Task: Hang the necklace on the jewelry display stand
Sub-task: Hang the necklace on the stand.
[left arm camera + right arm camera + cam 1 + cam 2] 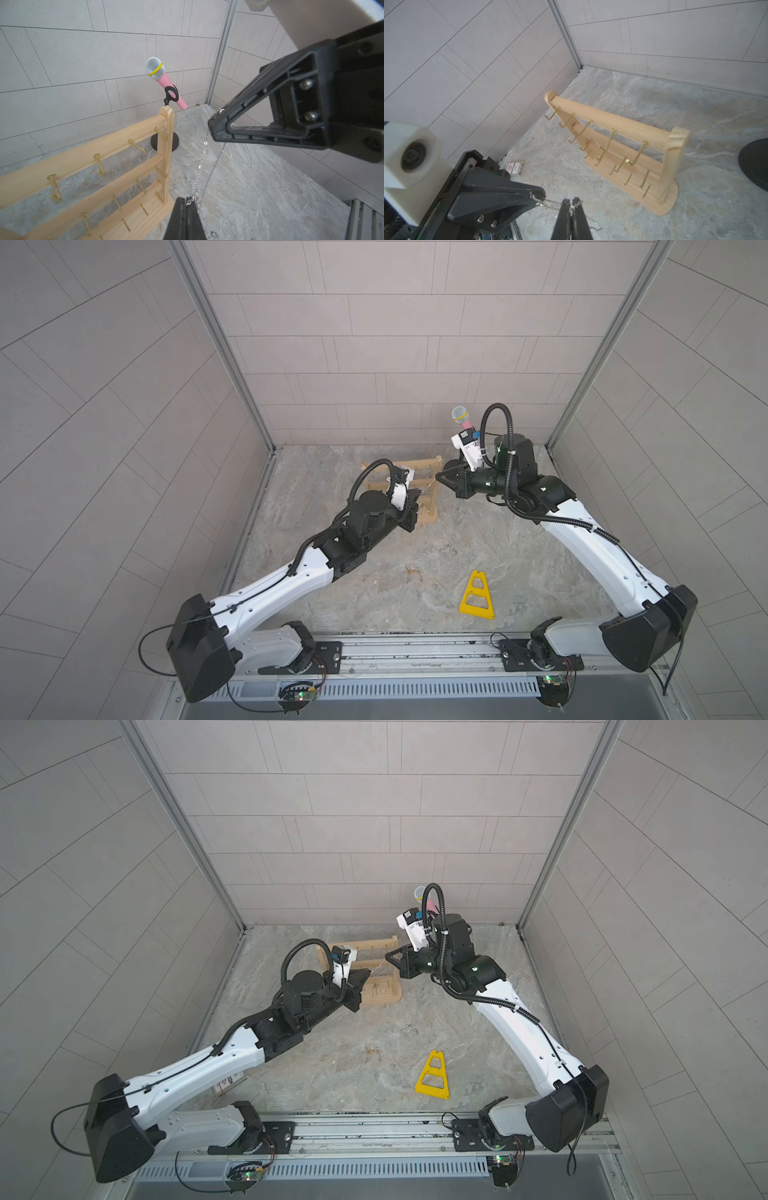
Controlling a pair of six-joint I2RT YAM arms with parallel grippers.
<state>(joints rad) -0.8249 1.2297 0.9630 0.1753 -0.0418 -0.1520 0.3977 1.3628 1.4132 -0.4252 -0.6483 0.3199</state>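
Left tool (185, 204) and right tool (572, 204) are both clenched on the silver necklace (200, 166). Chain spans between the tips, just beside the end post of the jewelry display stand (612, 122), on no hook. In both top views the chain is barely visible, and the left arm (266, 593) hides part of the stand.

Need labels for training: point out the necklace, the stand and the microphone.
necklace (200, 166), left wrist view, mid chain.
stand (612, 121), right wrist view, top bar.
microphone (154, 67), left wrist view, mesh head.
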